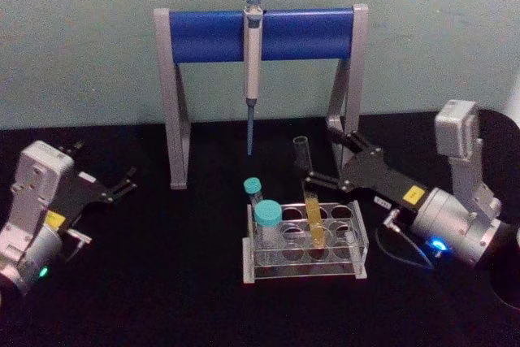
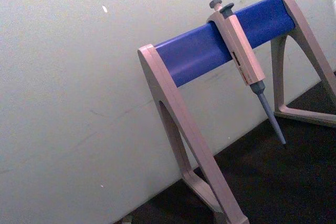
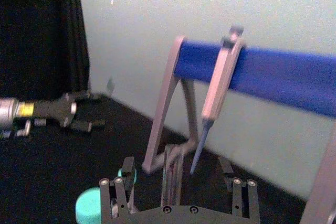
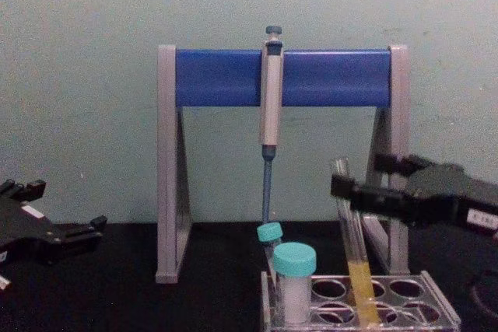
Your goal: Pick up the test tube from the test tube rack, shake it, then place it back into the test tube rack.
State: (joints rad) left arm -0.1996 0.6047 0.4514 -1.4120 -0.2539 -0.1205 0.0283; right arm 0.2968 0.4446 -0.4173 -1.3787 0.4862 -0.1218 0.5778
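The right gripper (image 1: 313, 170) is spread open around the upper part of the test tube (image 1: 310, 201), which leans in the rack (image 1: 305, 243) near the worktop's middle, so it should clamp gently, then lift straight.

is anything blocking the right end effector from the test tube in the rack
Nothing visible does. The right end effector is already at the test tube, fingers either side of its upper part, above the test tube rack. The two teal-capped tubes stand off to the tube's left, away from the approach.
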